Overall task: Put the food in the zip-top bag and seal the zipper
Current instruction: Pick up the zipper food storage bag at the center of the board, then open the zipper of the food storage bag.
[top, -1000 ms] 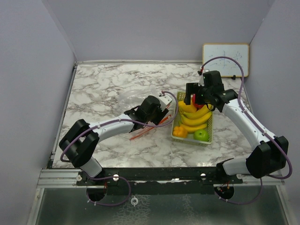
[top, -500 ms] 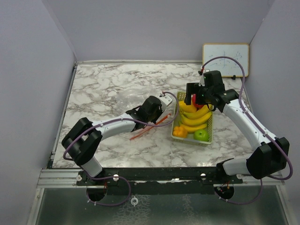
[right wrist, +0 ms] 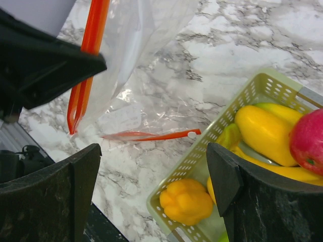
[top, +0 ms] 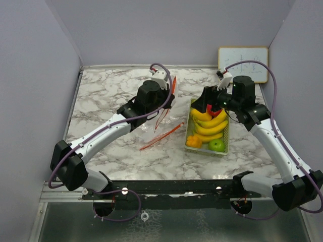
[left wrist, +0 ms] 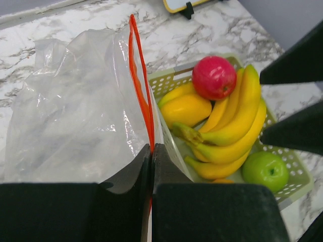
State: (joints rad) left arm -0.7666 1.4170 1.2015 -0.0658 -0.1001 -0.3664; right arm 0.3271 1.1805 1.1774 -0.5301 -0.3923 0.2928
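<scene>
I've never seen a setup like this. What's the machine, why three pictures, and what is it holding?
These are two robot arms bolted to a marble table, each ending in a two-finger gripper. One picture looks down from above; the other two come from a camera on each wrist. The left gripper is pinched shut on the orange zipper edge of a clear zip-top bag, holding that edge up. The right gripper hangs open and empty near a pale green tray of toy fruit: bananas, a red fruit, a green apple.
</scene>
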